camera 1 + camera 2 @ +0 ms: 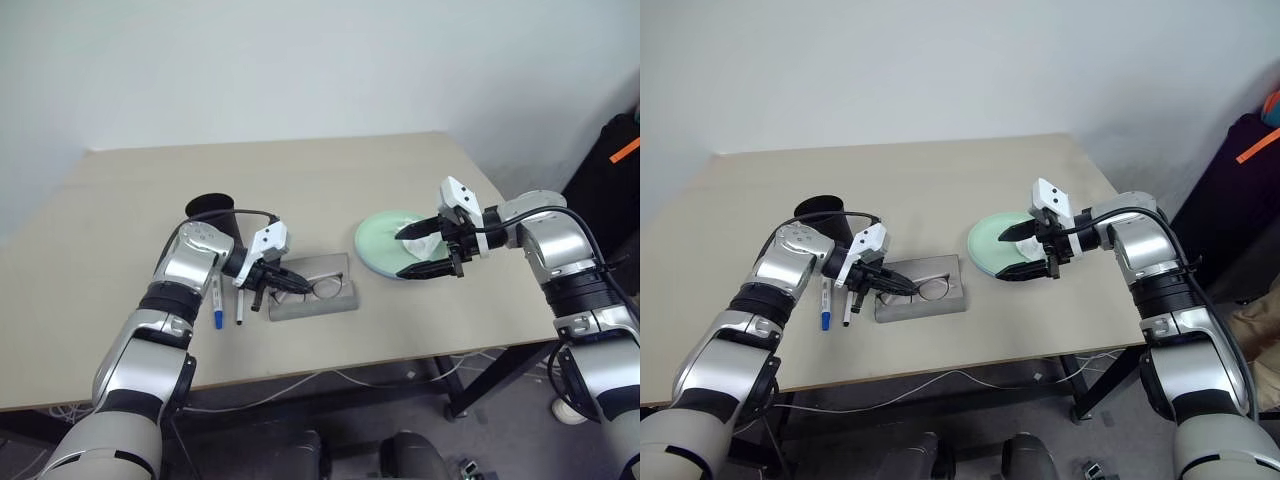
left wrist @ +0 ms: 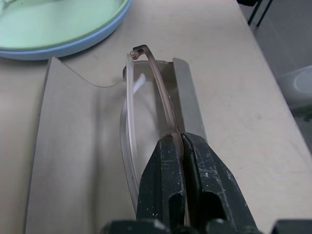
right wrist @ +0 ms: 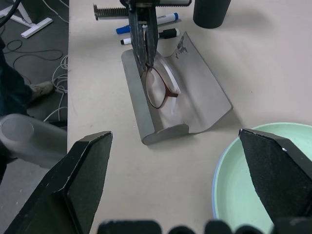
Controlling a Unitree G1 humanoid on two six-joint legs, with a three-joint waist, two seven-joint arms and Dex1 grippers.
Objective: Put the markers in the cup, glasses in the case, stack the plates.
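Glasses (image 3: 158, 87) in left jaws over open case (image 3: 204, 92); right jaws wide, empty.

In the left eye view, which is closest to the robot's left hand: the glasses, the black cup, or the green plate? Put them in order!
1. Glasses: pinched in the left gripper fingers, over the case.
2. Black cup: just behind that arm.
3. Green plate: farthest, by the right gripper.
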